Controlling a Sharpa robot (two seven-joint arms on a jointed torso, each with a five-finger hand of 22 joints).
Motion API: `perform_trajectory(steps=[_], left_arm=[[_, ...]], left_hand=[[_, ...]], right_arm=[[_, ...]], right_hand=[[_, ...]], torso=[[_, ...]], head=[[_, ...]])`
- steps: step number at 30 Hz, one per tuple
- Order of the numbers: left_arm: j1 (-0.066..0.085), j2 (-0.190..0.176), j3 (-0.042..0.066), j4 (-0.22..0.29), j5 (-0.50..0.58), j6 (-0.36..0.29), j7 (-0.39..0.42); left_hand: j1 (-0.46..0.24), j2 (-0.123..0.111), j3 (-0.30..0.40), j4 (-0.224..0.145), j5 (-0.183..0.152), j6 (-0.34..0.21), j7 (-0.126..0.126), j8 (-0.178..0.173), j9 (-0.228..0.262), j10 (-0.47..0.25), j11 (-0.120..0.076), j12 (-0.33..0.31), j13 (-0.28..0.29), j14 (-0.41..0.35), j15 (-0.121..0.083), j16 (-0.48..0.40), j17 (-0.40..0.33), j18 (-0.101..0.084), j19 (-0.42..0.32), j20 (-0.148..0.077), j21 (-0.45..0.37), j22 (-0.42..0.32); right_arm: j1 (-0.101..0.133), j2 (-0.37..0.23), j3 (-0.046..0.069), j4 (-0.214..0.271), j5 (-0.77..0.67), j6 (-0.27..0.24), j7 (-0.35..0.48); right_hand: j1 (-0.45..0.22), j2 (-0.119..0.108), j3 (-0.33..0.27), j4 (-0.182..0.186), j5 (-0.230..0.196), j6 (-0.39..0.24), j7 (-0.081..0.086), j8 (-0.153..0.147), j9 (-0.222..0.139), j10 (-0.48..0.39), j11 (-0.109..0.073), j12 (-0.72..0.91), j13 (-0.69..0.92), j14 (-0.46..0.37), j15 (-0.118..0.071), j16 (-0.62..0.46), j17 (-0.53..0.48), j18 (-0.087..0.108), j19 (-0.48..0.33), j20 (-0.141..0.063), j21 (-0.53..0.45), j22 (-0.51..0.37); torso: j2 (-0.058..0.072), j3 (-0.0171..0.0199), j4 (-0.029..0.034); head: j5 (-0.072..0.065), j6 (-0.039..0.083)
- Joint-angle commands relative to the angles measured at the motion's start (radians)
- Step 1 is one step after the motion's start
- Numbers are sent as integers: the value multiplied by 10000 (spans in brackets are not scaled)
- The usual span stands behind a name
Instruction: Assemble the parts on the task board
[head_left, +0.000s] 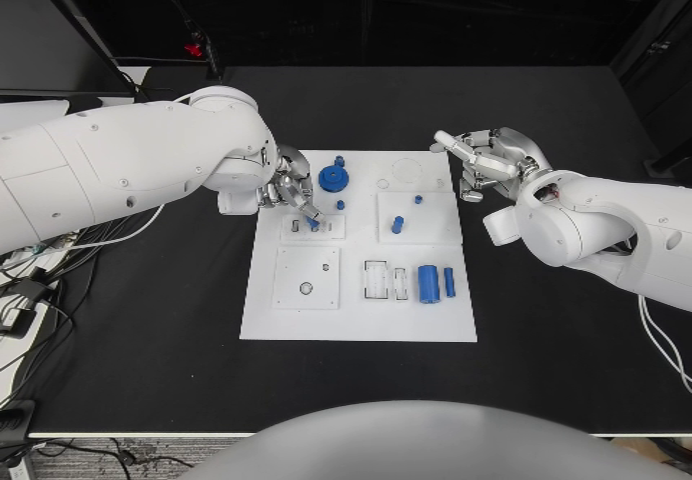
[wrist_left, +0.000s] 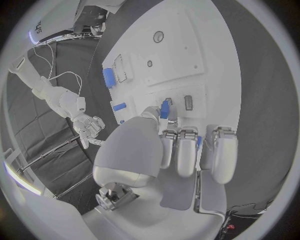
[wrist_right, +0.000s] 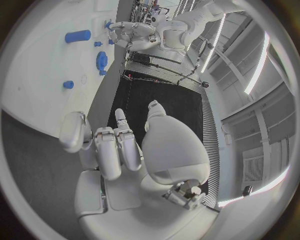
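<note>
My left hand (head_left: 289, 188) pinches a small blue peg (wrist_left: 164, 108) over the task board (head_left: 361, 320)'s slotted block (seating underway); next, lower it straight; right hand (head_left: 488, 160) idles, fingers spread

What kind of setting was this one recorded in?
Probably a robotics lab or test workshop: a black table bearing a white task board with small blue parts, loose cables at its edge, and ceiling strip lights.

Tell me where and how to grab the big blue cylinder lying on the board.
Take the big cylinder across its round middle, coming straight down from above. It lies flat, with a thinner cylinder close on one side and a slot on the other, so fingers probably fit best astride its long sides.
</note>
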Motion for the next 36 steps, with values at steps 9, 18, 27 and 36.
perform_trajectory(steps=[9,18,27,36], left_arm=[[15,-692,4,778,433,-1316,8],[12,-1352,2,1639,446,-2551,-273],[-79,-1649,0,2245,409,-3817,-141],[-276,-1819,-1,2530,-63,-4259,-97]], left_hand=[[561,485,102,23,47,62,-55,88,87,1064,-50,10,2607,1045,-68,9,2635,-65,1044,-67,31,2631],[553,499,128,57,50,78,-50,96,90,1064,-47,10,2607,1045,-67,9,2635,-65,1044,-64,31,2631],[549,510,150,75,57,85,-49,99,91,1064,-46,10,2607,1045,-66,9,2635,-65,1044,-62,31,2631],[511,534,178,109,62,85,-36,93,87,1064,-39,10,2607,1045,-62,9,2635,-65,1044,-60,31,2631]], right_arm=[[5,10,4,-12,16,-24,49],[-4,5,4,-8,16,-24,73],[-19,1,4,-10,16,-27,109],[-33,-16,4,-1,16,-29,124]], right_hand=[[-25,124,-78,-9,66,-111,9,74,18,1040,58,25,2632,1039,69,25,2634,44,-53,17,-81,577],[-25,127,-80,-8,67,-114,9,79,19,1040,58,25,2632,1039,69,25,2634,48,-65,17,-94,569],[-25,128,-81,-8,68,-115,9,81,19,1040,58,25,2632,1039,69,25,2634,52,-78,17,-108,560],[-26,128,-82,-8,68,-116,9,82,19,1040,58,25,2632,1039,69,25,2634,53,-79,17,-110,559]], torso=[[0,0,0],[4,3,2],[2,-12,-9],[3,-1,-7]], head=[[37,0],[77,0],[91,0],[76,0]])
